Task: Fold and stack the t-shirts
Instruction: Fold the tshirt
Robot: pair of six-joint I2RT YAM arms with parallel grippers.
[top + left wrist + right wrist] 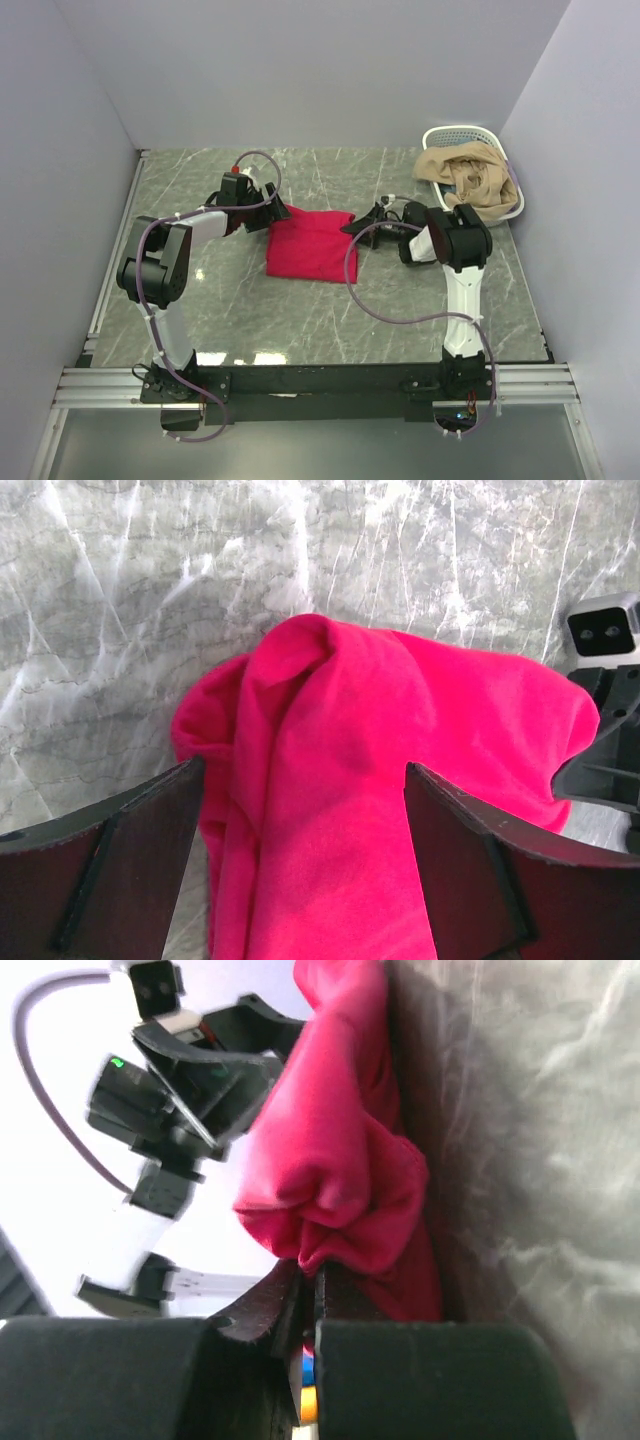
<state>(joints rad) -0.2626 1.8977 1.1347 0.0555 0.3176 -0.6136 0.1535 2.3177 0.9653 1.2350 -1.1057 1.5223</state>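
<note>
Top external, near edge: both arm bases sit here on the worktop [250, 320], and both arms reach out to one red shirt [310, 245].
Risk, right side: the right gripper [312, 1275] has only a thin bunched fold. A sharp pull could slip it free, or drag the whole shirt instead of folding it.
Risk, left side: with only one side pinned, any lift would likely skew the fold. If the left jaws close on that thick hump, they'd grab several layers at once.
Shirt: mid-worktop, a rough rectangle, rumpled at both ends, lying between the two grippers.
Right gripper: at the shirt's right edge, jaws pinched tight on a fold of red cloth. The wrist view shows the fabric bulging just past the tips.
Left gripper [300, 780]: at the shirt's far-left corner, jaws spread wide astride a raised hump of cloth, gripping nothing. I can't tell whether the fingers brush it.
Basket [455, 132]: far-right corner, heaped with tan cloth [465, 172], probably more shirts waiting, well apart from the red one.
</note>
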